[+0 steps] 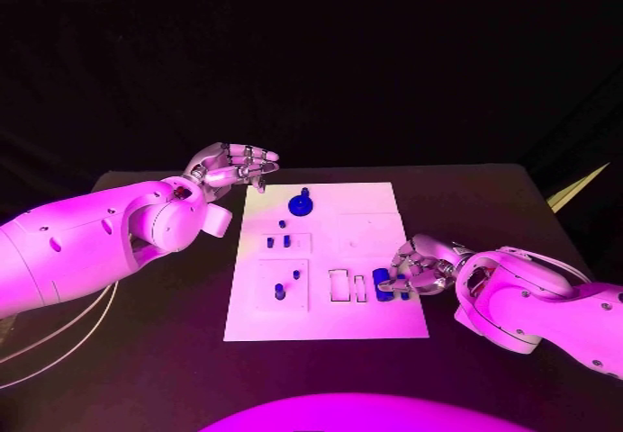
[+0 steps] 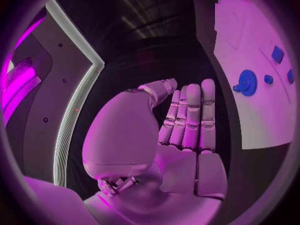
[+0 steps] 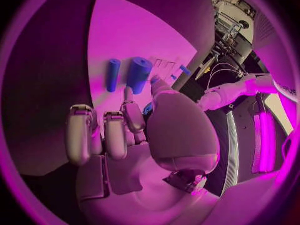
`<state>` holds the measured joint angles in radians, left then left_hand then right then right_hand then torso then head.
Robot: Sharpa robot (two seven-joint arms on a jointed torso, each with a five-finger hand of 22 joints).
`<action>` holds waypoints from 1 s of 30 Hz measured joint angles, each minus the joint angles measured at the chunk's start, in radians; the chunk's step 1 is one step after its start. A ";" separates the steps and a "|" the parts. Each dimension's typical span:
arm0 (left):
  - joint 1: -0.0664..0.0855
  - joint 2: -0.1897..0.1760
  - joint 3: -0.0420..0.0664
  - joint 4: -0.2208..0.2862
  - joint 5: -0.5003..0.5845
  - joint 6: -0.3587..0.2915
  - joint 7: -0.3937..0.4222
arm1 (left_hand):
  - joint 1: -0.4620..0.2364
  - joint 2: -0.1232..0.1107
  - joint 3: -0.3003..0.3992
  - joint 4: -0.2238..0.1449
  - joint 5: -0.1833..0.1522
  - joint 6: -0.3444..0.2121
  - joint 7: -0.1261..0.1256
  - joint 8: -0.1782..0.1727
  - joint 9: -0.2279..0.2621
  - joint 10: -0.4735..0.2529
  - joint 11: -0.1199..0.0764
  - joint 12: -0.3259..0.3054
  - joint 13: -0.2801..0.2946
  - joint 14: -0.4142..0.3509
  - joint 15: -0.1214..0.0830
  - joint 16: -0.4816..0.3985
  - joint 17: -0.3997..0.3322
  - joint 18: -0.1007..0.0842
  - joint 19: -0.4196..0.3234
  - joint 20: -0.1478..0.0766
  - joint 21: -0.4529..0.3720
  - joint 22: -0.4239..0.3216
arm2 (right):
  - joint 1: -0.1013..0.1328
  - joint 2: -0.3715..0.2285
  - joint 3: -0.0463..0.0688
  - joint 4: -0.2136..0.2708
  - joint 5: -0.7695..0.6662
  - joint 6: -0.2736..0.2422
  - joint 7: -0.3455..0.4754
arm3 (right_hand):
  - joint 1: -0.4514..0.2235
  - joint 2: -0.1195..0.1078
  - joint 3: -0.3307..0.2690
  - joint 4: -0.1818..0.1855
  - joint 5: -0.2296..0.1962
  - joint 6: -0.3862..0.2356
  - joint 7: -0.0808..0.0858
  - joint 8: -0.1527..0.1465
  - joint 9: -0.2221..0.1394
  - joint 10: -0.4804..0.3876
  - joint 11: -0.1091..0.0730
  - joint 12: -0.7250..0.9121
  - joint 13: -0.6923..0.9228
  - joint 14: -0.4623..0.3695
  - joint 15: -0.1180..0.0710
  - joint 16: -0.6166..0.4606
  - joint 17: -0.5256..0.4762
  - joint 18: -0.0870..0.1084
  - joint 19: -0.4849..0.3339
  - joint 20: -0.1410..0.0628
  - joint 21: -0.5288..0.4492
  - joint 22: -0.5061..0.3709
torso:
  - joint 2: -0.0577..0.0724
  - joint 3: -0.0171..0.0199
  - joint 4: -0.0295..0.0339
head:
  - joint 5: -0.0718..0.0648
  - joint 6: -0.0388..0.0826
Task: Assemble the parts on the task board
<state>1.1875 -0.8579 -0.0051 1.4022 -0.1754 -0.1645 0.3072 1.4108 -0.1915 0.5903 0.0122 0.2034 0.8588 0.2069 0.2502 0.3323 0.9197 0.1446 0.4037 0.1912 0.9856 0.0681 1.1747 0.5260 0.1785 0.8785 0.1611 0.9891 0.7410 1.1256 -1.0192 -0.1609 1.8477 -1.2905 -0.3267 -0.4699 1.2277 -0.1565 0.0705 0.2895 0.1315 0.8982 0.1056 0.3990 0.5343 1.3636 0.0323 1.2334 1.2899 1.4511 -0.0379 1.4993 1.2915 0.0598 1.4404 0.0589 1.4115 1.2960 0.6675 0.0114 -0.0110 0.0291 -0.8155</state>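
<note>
Left robot hand (image 1: 237,166) hovered empty w/ fingers extended together, off the flat white task board's (image 1: 390,202) far-left corner, round blue gear part (image 1: 302,206) nearby. Right robot hand (image 1: 413,270) touched blue cylinder part (image 1: 383,279); grip unclear.

Parts (image 1: 300,205) lie on the task board (image 1: 376,207), centred on the table (image 1: 493,198).

Black table (image 1: 156,351), white cables (image 1: 52,337).

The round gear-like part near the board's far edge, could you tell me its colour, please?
Blue gear-like part, clearest in the left wrist view.
</note>
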 measured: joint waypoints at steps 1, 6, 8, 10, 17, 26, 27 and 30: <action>0.000 0.000 0.000 0.000 0.000 0.000 0.000 | 0.000 0.000 0.000 0.000 0.000 0.000 0.000 0.000 0.000 0.000 0.000 0.000 0.000 0.000 0.000 0.000 0.000 0.000 0.000 0.000 0.000 0.000 | -0.002 0.003 0.000 -0.003 -0.001 0.003 -0.003 | 0.000 0.000 0.000 0.000 0.000 0.000 0.000 0.000 0.000 0.000 0.000 0.000 0.000 0.000 0.000 0.000 0.000 0.000 0.000 0.000 0.000 0.000 | 0.000 0.0000 0.0000 | 0.000 -0.001; 0.000 -0.001 0.000 0.001 0.000 0.001 -0.001 | 0.000 0.000 0.000 0.000 0.000 0.000 0.000 0.000 0.000 0.000 0.000 0.000 0.000 0.000 0.000 0.000 0.000 0.000 0.000 0.000 0.000 0.000 | -0.010 0.019 0.000 -0.020 -0.002 0.017 -0.023 | 0.000 0.000 0.000 0.000 0.000 0.005 -0.004 0.000 0.000 0.004 -0.003 0.008 0.000 0.005 -0.005 0.000 0.000 0.000 -0.001 0.000 0.000 0.000 | 0.000 0.0003 -0.0001 | 0.003 -0.003; 0.000 -0.002 0.000 0.002 0.000 0.001 -0.001 | 0.000 0.000 0.000 0.000 0.000 0.000 0.000 0.000 0.000 0.000 0.000 0.000 0.000 0.000 0.000 0.000 0.000 0.000 0.000 0.000 0.000 0.000 | -0.012 0.026 0.001 -0.023 -0.003 0.019 -0.028 | -0.018 0.018 -0.026 0.001 0.000 0.005 -0.004 0.000 0.000 0.003 -0.004 0.008 0.000 0.005 -0.005 0.000 0.000 0.000 0.000 0.000 0.000 0.000 | 0.000 0.0008 -0.0002 | 0.004 -0.004; 0.000 -0.002 0.000 0.002 0.000 0.002 -0.002 | 0.000 0.000 0.000 0.000 0.000 0.000 0.000 0.000 0.000 0.000 0.000 0.000 0.000 0.000 0.000 0.000 0.000 0.000 0.000 0.000 0.000 0.000 | -0.014 0.036 0.001 -0.028 -0.003 0.021 -0.034 | -0.018 0.018 -0.026 0.001 0.000 0.005 -0.005 0.000 0.001 0.004 -0.003 0.008 0.000 0.005 -0.005 0.000 0.000 0.000 0.000 0.000 0.000 0.000 | 0.000 0.0008 -0.0007 | 0.004 -0.004; 0.000 -0.003 0.000 0.003 0.000 0.004 -0.003 | 0.000 0.000 0.000 0.000 0.000 0.000 0.000 0.000 0.000 0.000 0.000 0.000 0.000 0.000 0.000 0.000 -0.001 0.000 0.000 0.000 0.000 0.000 | -0.019 0.076 0.002 -0.050 -0.011 0.023 -0.068 | -0.027 0.027 -0.051 0.004 0.000 0.009 -0.008 0.031 0.050 0.004 -0.004 0.008 0.000 0.005 -0.005 0.000 0.000 0.000 0.000 0.000 0.000 0.000 | -0.001 0.0005 -0.0008 | 0.004 -0.004; 0.000 -0.003 0.000 0.003 0.000 0.005 -0.006 | 0.000 0.000 0.000 0.000 0.000 0.000 0.000 0.000 0.000 0.000 0.000 0.000 0.000 0.000 0.000 0.000 -0.001 0.000 0.000 0.000 0.000 0.000 | -0.023 0.106 0.004 -0.063 -0.010 0.019 -0.086 | -0.028 0.028 -0.057 -0.001 0.000 0.021 -0.010 0.066 0.095 0.016 -0.009 0.019 0.000 0.005 -0.005 0.000 0.000 0.000 0.001 -0.002 0.000 0.000 | -0.001 0.0001 -0.0001 | 0.004 -0.005; 0.000 -0.003 0.000 0.004 0.000 0.005 -0.006 | 0.000 0.000 0.000 0.000 0.000 0.000 0.000 0.000 0.000 0.000 0.000 0.000 0.000 0.000 0.000 0.000 -0.001 0.000 0.000 0.000 0.000 0.000 | -0.023 0.108 0.004 -0.064 -0.010 0.018 -0.088 | -0.028 0.028 -0.057 -0.001 0.000 0.021 -0.010 0.070 0.096 0.016 -0.009 0.019 0.000 0.005 -0.005 0.000 0.000 0.000 0.002 -0.002 0.000 0.000 | -0.001 -0.0005 -0.0001 | 0.004 -0.005; 0.000 -0.004 0.000 0.004 0.000 0.005 -0.006 | 0.000 0.000 0.000 0.000 0.000 0.000 0.000 0.000 0.000 0.000 0.000 0.000 0.000 0.000 0.000 0.000 -0.001 0.000 0.000 0.000 0.000 0.000 | -0.023 0.110 0.004 -0.066 -0.009 0.017 -0.092 | -0.027 0.028 -0.061 -0.003 0.000 0.022 -0.010 0.077 0.099 0.016 -0.009 0.019 0.000 0.005 -0.006 0.000 0.000 0.000 0.003 -0.004 0.000 0.000 | -0.001 -0.0006 -0.0002 | 0.003 -0.005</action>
<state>1.1875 -0.8620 -0.0053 1.4065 -0.1752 -0.1596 0.3008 1.4108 -0.1915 0.5903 0.0122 0.2034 0.8587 0.2069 0.2502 0.3323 0.9197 0.1446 0.4038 0.1912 0.9856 0.0681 1.1748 0.5252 0.1784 0.8785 0.1611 0.9891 0.7407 1.1028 -0.9091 -0.1568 1.7821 -1.2992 -0.3092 -0.5615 1.2003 -0.1288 0.0094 0.2869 0.1313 0.9198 0.0954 0.4761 0.6335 1.3795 0.0232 1.2527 1.2903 1.4565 -0.0435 1.4992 1.2916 0.0596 1.4438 0.0552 1.4115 1.2960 0.6664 0.0108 -0.0112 0.0323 -0.8203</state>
